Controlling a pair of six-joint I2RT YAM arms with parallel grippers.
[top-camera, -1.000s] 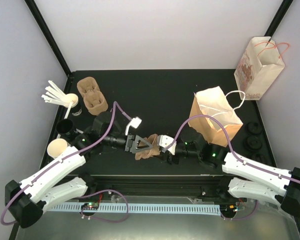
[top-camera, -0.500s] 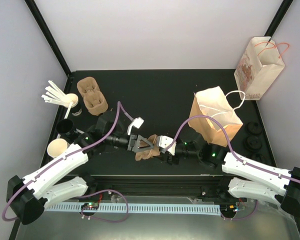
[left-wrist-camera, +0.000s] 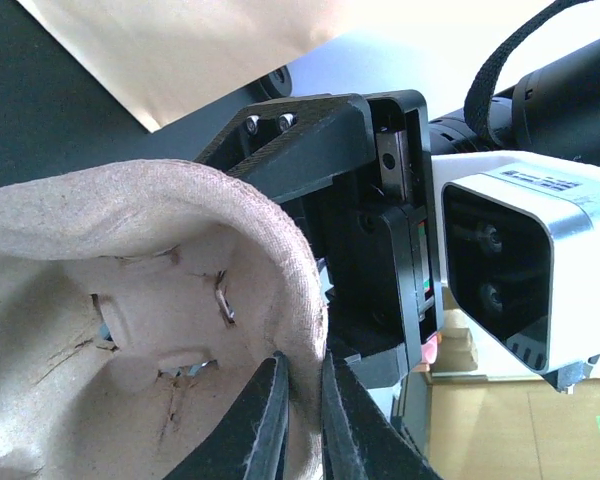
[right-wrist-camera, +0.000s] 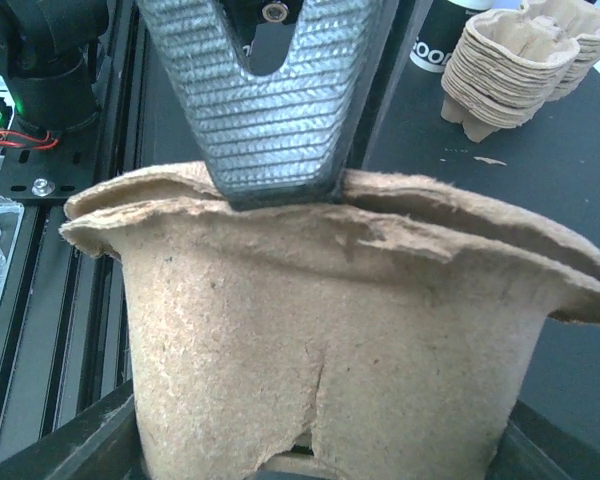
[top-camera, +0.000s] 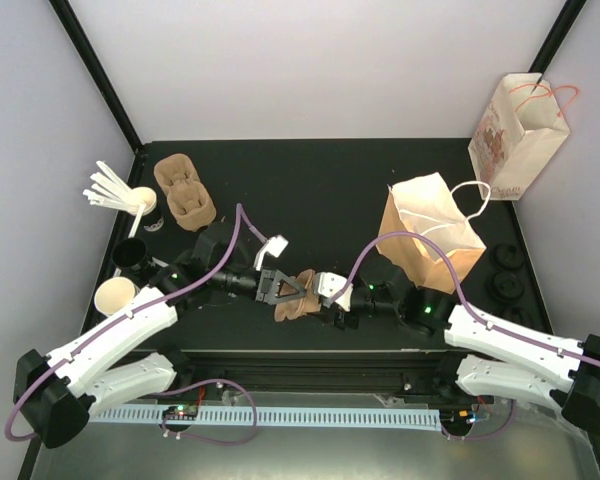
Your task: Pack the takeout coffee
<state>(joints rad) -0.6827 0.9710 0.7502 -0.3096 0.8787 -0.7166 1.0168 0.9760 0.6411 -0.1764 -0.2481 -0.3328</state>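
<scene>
**Black table**: carries everything listed.

**Tall brown paper bag**: right of centre, mouth open, white handle out to the right. Likely the packing target, kept within reach.

**Stack of brown pulp carriers**: far left, the supply.

**Moulded brown pulp cup carrier**: near centre, held between both claws. The right wrist view shows two nested rims, so the hold probably serves to peel one piece free.

**Left claw**: fingers pressed together on the carrier rim, one inside, one outside.

**Right claw**: appears clamped on the carrier's body from the opposite side, as an anchor.

**Cream tapered paper cup**: near left, upright, unlidded, well apart from both claws, not yet packed.

**Black round lids**: right edge, untouched.
</scene>
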